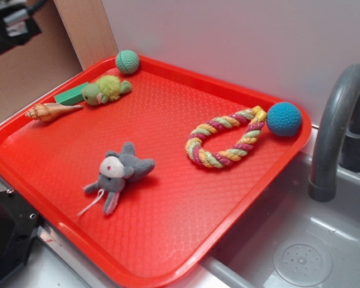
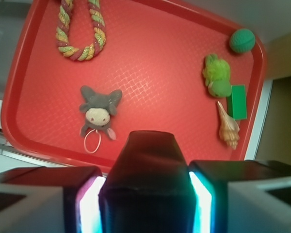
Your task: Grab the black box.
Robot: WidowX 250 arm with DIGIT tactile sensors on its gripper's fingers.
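The wrist view shows the gripper (image 2: 146, 194) high above the tray (image 2: 150, 58), its two fingers (image 2: 87, 199) pressed against the sides of the black box (image 2: 148, 170), which fills the gap between them: the jaws are closed on the box and hold it clear of the tray. In the exterior view the box cannot be made out; only a dark part of the arm (image 1: 9, 24) shows in the top left corner. On the red tray (image 1: 168, 240) lies a grey plush mouse (image 1: 117, 174) near the middle, well apart from the other things. A rope ring (image 1: 225, 138) lies toward the far right, touching a blue ball (image 1: 284, 118) at the tray's corner. Along the far left edge a green plush (image 1: 106, 89) lies against a green block (image 1: 71, 95), with a shell (image 1: 48, 111) just beside them and a green ball (image 1: 127, 61) in the far corner. Beside the tray stands a grey tap (image 1: 339, 126) over a grey sink (image 1: 300, 258).
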